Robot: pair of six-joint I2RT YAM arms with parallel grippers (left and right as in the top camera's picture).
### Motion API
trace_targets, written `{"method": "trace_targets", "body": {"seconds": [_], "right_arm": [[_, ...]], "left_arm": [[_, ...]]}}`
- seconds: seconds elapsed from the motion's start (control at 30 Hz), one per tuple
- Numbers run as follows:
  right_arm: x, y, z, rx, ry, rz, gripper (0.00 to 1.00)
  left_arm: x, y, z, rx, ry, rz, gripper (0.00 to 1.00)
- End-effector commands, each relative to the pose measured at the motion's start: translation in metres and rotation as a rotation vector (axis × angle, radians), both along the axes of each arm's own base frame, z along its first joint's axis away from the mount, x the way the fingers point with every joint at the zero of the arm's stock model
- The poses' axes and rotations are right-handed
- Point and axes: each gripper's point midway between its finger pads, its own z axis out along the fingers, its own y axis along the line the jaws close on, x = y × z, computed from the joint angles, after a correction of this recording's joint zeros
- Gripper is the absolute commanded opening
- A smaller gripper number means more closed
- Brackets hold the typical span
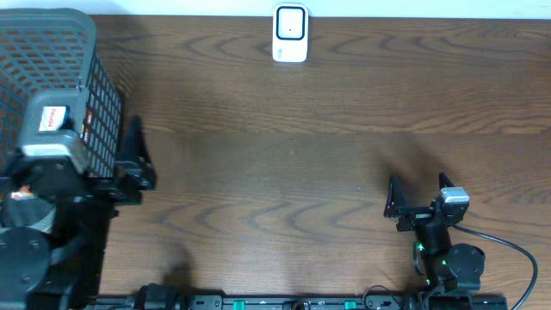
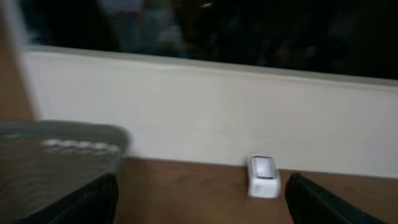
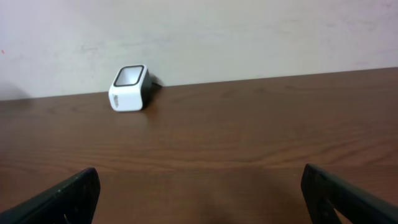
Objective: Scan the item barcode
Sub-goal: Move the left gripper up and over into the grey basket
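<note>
The white scanner [image 1: 290, 33] stands at the top centre of the overhead frame, on the far edge of the table [image 1: 275, 155], well apart from both arms. The grey mesh basket [image 1: 52, 43] fills the upper left corner. We cannot make out what lies inside it. The left hand [image 2: 200, 186] hangs just beside the basket, its fingers spread wide with nothing between them. The right hand [image 1: 417, 191] sits at the lower right, fingers likewise spread and empty, facing the scanner across bare wood.
</note>
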Motion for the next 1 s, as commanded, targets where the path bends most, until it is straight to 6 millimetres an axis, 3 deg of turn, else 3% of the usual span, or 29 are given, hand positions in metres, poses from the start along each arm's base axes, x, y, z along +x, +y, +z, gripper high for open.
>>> {"method": "trace_targets", "body": {"seconds": [0.0, 0.4, 0.6, 0.73, 0.97], "right_arm": [[0.0, 0.002, -0.001, -0.014, 0.004, 0.012, 0.99], [0.0, 0.002, -0.001, -0.014, 0.004, 0.012, 0.99], [0.0, 0.002, -0.001, -0.014, 0.004, 0.012, 0.99], [0.0, 0.002, -0.001, -0.014, 0.004, 0.012, 0.99], [0.0, 0.002, -0.001, -0.014, 0.004, 0.012, 0.99]], "left_arm": [[0.001, 0.031, 0.019, 0.042, 0.03, 0.182, 0.87], [0.041, 0.091, 0.048, 0.117, 0.239, 0.547, 0.87], [0.05, 0.14, 0.057, 0.02, 0.262, 0.736, 0.87], [0.054, 0.176, 0.04, -0.075, 0.305, 0.817, 0.87], [0.071, 0.238, -0.025, -0.417, 0.412, 0.864, 0.87]]}}
